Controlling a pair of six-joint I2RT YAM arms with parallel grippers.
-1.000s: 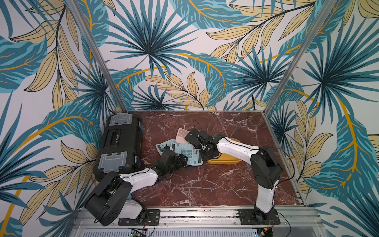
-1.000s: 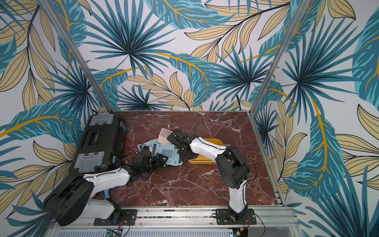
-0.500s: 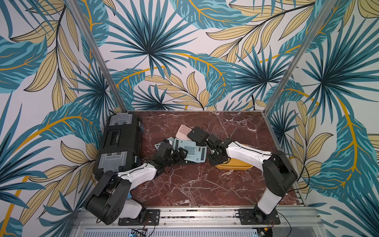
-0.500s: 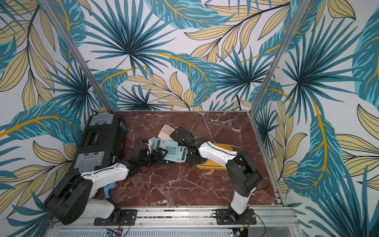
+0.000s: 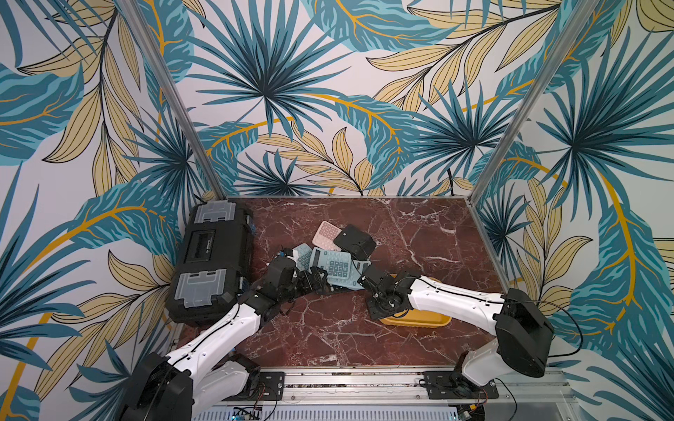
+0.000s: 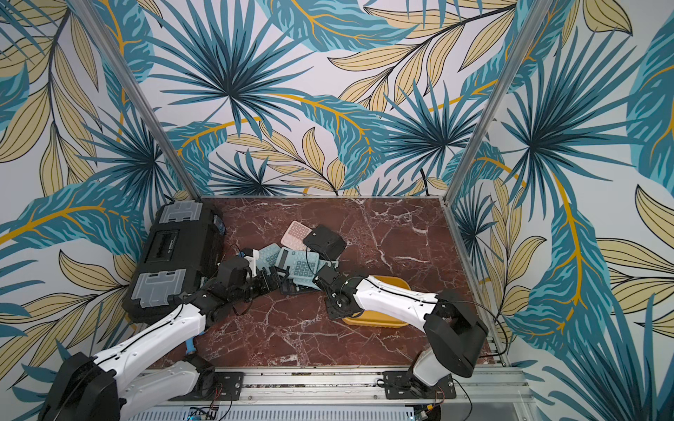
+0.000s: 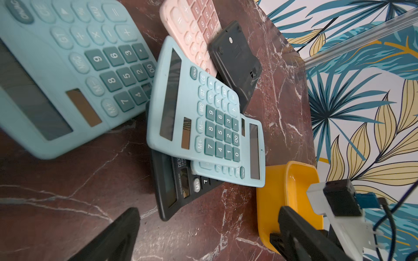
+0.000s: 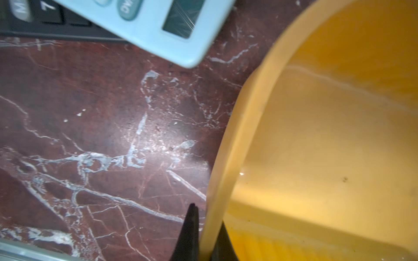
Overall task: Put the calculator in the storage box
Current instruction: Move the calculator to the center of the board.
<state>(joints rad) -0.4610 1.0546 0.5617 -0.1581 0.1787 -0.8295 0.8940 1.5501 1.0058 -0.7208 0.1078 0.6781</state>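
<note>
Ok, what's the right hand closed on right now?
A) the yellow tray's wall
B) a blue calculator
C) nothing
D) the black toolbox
A: in the right wrist view the right hand pinches the wall of the tray, with one finger outside it and one inside.

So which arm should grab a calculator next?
Left. The left hand is open and empty, close to the calculators. The right hand is shut on the rim of the yellow storage box, so it's busy.
</note>
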